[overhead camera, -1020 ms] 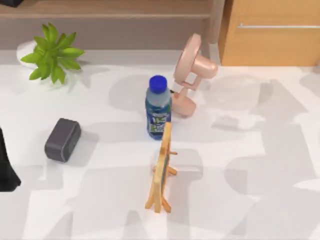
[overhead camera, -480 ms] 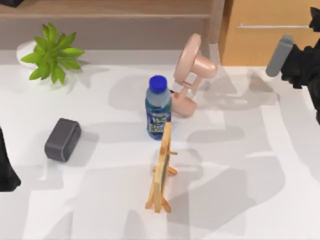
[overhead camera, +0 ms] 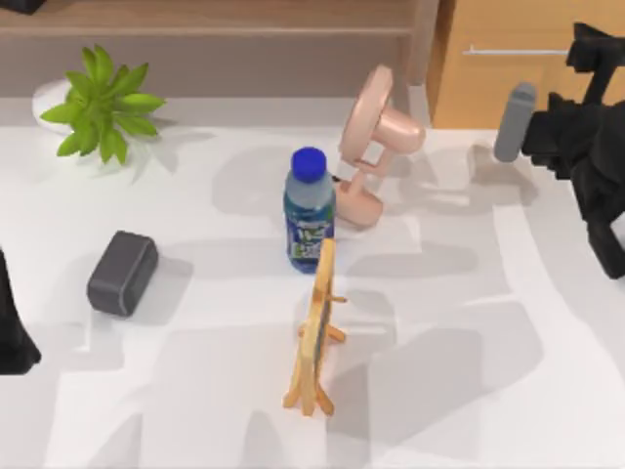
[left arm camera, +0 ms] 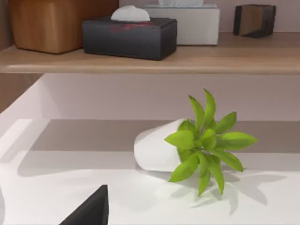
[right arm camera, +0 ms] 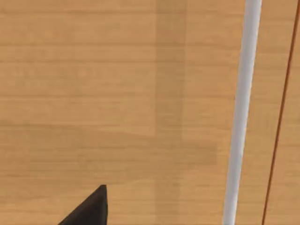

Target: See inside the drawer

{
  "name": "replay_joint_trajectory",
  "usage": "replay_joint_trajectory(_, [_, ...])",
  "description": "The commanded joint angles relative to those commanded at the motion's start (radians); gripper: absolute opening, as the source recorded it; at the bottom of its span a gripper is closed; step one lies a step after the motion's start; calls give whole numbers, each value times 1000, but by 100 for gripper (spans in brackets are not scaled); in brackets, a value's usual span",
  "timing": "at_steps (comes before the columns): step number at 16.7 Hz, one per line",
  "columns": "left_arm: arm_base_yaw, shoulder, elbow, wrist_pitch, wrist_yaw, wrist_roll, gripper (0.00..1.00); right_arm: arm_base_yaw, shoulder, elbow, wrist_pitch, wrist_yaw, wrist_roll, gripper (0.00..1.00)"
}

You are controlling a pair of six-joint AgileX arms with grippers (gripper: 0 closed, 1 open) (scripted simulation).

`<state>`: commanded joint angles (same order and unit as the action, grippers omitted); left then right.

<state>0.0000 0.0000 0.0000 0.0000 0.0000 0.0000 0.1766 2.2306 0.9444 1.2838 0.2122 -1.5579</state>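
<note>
- The right hand [overhead camera: 598, 44] hangs over the counter's far right corner, right in front of the drawer [overhead camera: 508, 93]; whether its fingers are apart or together cannot be told.
- The drawer, a light-orange wooden front with a thin silver bar handle [overhead camera: 513, 51], stands shut at the counter's far right edge, its face flush and its inside hidden.
- In the right wrist view the drawer front [right arm camera: 117, 93] lies close ahead, the silver handle [right arm camera: 241, 112] running across it, with a dark fingertip [right arm camera: 89, 208] at the picture's edge.
- The left arm [overhead camera: 12, 322] sits parked at the counter's left edge; the state of its hand cannot be told.
- A pink desk fan [overhead camera: 376, 137] stands near the counter's far edge, just left of the drawer.
- A bottle with a blue cap [overhead camera: 309, 210] stands upright near the counter's middle, just beside the fan's base.
- A small wooden easel [overhead camera: 317, 332] stands just in front of the bottle, toward the near edge.
- A dark grey speaker [overhead camera: 122, 274] lies toward the left edge, well apart from the bottle.
- A green plant in a white pot [overhead camera: 98, 107] lies tipped on its side at the far left corner; the left wrist view shows the plant [left arm camera: 201, 140] below a shelf [left arm camera: 150, 61] holding a black tissue box [left arm camera: 129, 35].
</note>
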Motion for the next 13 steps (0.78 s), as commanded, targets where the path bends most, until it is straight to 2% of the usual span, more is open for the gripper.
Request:
replay_joint_trajectory(12, [0,0,0,0,0,0,100,-13,52,117,-65,-12,-1,100])
replay_joint_trajectory(13, [0,0,0,0,0,0,100,-13,52,117,-65,-12,-1,92])
